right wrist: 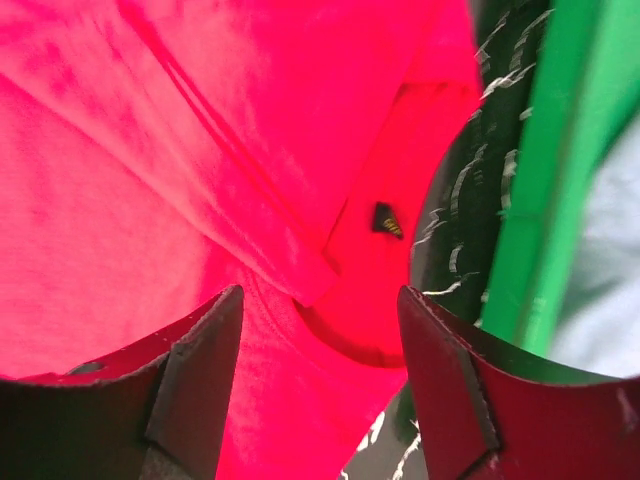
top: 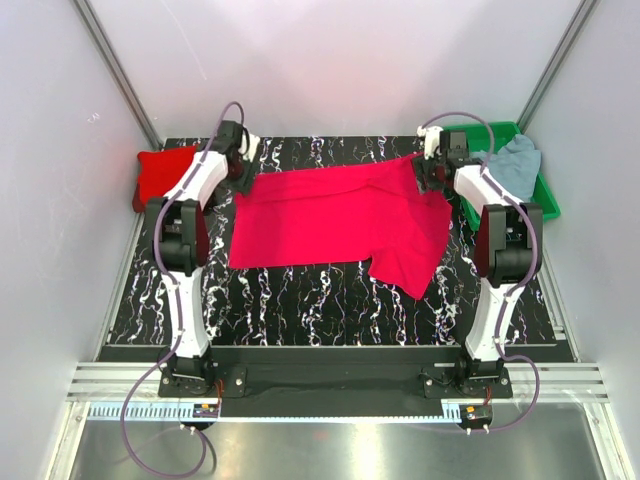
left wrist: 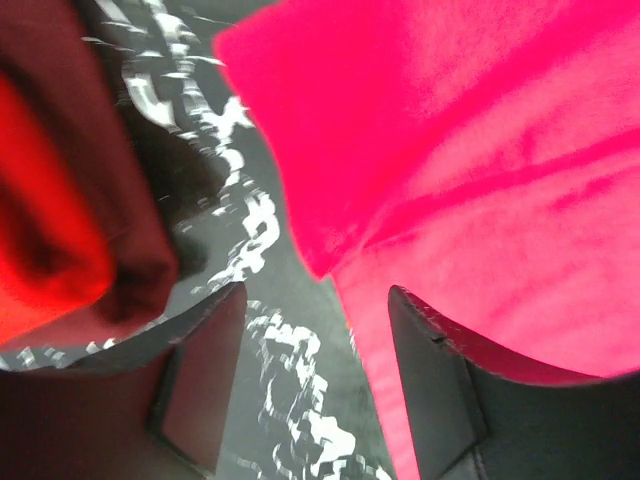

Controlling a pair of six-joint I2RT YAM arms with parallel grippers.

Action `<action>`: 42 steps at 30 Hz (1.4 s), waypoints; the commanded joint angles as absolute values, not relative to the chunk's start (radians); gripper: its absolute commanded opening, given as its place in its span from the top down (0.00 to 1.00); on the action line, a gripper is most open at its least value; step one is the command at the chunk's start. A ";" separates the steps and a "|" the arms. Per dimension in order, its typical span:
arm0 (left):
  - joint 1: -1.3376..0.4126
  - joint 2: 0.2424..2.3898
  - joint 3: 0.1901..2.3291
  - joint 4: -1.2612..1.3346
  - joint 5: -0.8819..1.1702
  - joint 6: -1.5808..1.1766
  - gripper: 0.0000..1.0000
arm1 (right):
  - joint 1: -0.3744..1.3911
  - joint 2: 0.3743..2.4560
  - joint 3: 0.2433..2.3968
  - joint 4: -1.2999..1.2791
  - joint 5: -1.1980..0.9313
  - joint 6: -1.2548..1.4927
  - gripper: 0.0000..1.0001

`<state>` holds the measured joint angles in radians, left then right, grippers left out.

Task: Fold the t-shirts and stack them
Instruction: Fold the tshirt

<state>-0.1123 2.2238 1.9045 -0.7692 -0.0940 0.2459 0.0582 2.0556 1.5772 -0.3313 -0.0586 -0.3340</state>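
A crimson t-shirt (top: pixel 340 215) lies spread across the middle of the black marbled table, one sleeve hanging toward the near right. My left gripper (top: pixel 243 158) hovers open over its far left corner (left wrist: pixel 300 120), jaws apart with only table and cloth edge below. At the shirt's far right, over the collar (right wrist: pixel 370 340) with its small label, my right gripper (top: pixel 432 170) stands open too. A folded red t-shirt (top: pixel 163 175) rests at the far left edge, close beside the left gripper (left wrist: pixel 60 200). A pale grey-blue t-shirt (top: pixel 515 165) lies in the tray.
A green plastic tray (top: pixel 545 200) sits at the far right corner, its rim (right wrist: pixel 545 180) just right of my right gripper. Grey walls close in on both sides and at the back. Marbled tabletop (top: pixel 300 295) shows in front of the spread shirt.
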 commanded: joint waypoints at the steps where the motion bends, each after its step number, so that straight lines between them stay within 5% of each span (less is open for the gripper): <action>1: -0.101 2.077 1.936 -0.713 -0.086 0.215 0.35 | 0.054 1.944 1.670 -0.342 -0.048 -0.289 0.30; 14: -0.126 2.298 2.167 -0.785 0.064 0.210 0.38 | 0.054 2.186 1.925 -0.380 -0.184 -0.167 0.35; 34: -0.140 2.365 2.131 -0.787 0.181 0.158 0.39 | 0.052 2.362 2.049 -0.382 -0.204 -0.153 0.39; 42: -0.140 2.355 2.085 -0.795 0.215 0.123 0.39 | 0.070 2.404 2.112 -0.406 -0.450 -0.071 0.41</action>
